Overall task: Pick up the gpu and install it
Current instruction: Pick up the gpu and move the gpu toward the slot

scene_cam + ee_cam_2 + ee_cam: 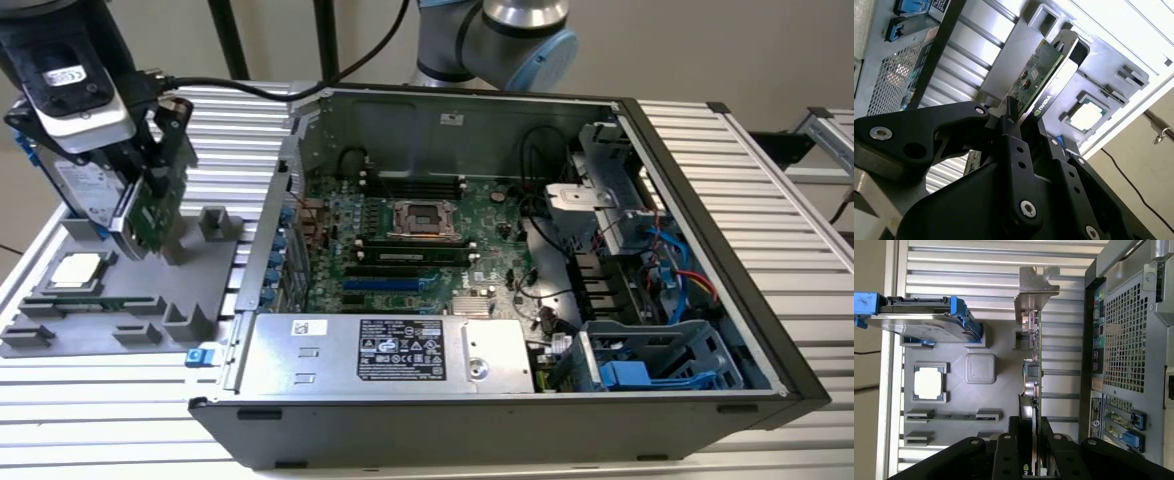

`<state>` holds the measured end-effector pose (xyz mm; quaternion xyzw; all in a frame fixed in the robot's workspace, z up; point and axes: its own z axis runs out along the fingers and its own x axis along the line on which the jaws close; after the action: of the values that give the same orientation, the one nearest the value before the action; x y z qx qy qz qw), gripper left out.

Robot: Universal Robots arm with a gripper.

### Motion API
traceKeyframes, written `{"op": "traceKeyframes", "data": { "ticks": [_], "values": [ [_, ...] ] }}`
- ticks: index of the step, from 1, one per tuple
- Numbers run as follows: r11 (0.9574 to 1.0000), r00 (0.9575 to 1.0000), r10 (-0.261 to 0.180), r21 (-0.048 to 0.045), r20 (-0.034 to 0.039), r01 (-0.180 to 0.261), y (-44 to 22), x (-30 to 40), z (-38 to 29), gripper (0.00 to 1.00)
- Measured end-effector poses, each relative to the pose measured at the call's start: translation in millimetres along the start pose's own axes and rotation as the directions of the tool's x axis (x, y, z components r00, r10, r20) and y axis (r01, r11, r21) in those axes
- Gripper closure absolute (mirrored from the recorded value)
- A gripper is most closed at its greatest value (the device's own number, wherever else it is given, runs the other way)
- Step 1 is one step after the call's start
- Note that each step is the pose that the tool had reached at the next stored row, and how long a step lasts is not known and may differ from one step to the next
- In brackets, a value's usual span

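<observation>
First wrist view, nearest first: the black pincer [1035,435] is clamped on the edge of the gpu [1033,375]. The card stands on edge over the grey parts tray [1004,390], its silver bracket [1036,287] at the end away from the grip. Beyond lie the CPU chip [929,381] and the blue-framed hard drive [919,320]. In the exterior view the card is outside the open computer case [467,430]. The grasp is made; whether the card has lifted clear I cannot tell. It is not yet seated on the motherboard [494,260].
</observation>
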<state>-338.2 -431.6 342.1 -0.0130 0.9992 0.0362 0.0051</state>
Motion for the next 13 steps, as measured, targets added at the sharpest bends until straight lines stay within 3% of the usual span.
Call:
{"op": "traceKeyframes", "data": {
  "ticks": [13],
  "values": [
    [1.0,1.0,0.0,-0.01,0.0004,0.0,0.8,-0.1,-11.1,1.0]
  ]
}}
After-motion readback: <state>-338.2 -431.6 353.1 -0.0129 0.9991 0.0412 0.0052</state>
